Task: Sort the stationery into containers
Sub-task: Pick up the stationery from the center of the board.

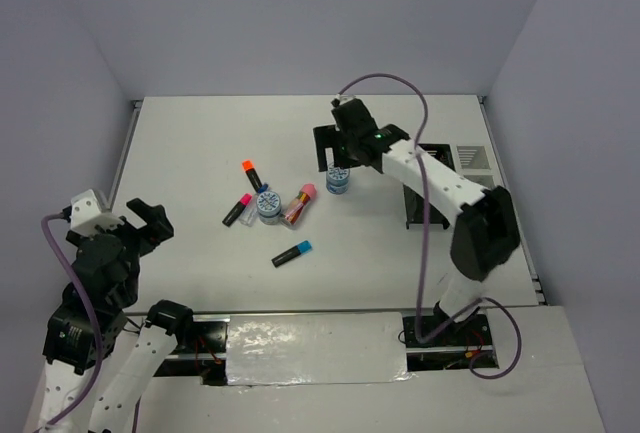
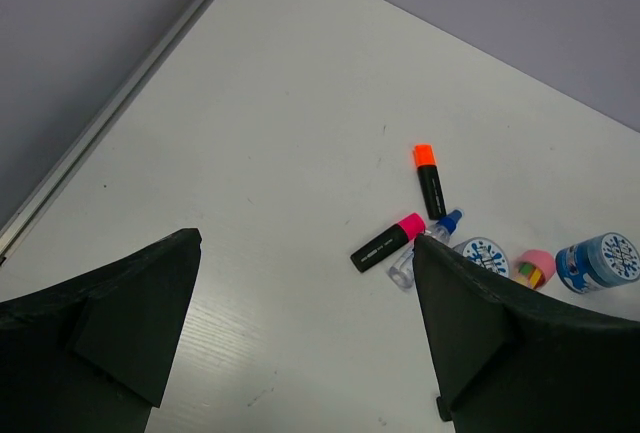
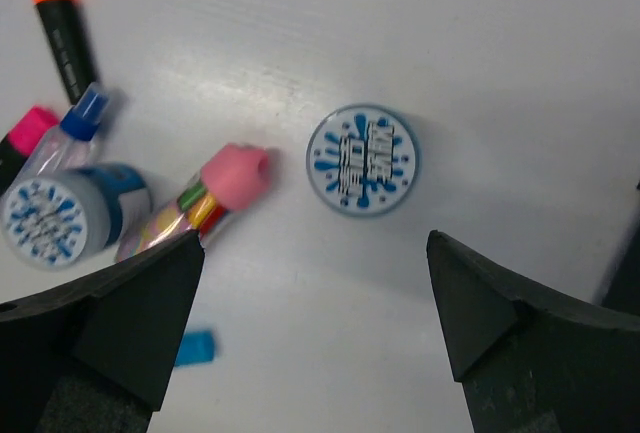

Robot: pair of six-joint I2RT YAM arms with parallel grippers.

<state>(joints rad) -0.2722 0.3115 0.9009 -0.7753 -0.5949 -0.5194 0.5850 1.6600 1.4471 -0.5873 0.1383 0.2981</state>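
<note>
Black jaws agape, left and right

Nearest, the left gripper (image 1: 143, 219) hangs with jaws wide and empty; on the white table (image 1: 200, 143) a short black blue-capped marker (image 1: 292, 253) lies alone; beyond it cluster a black pink-capped marker (image 1: 237, 209), a clear blue-capped tube (image 2: 425, 246), a round blue-white patterned roll (image 1: 268, 204), a clear pink-capped tube (image 1: 300, 203) and a black orange-capped marker (image 1: 252, 175); just right stands a second patterned roll (image 1: 338, 183), the right gripper (image 1: 333, 153) above it, spread, holding nothing; farther right, a black mesh organiser (image 1: 412, 215) with its white holder (image 1: 470, 158), partly under the arm.
</note>
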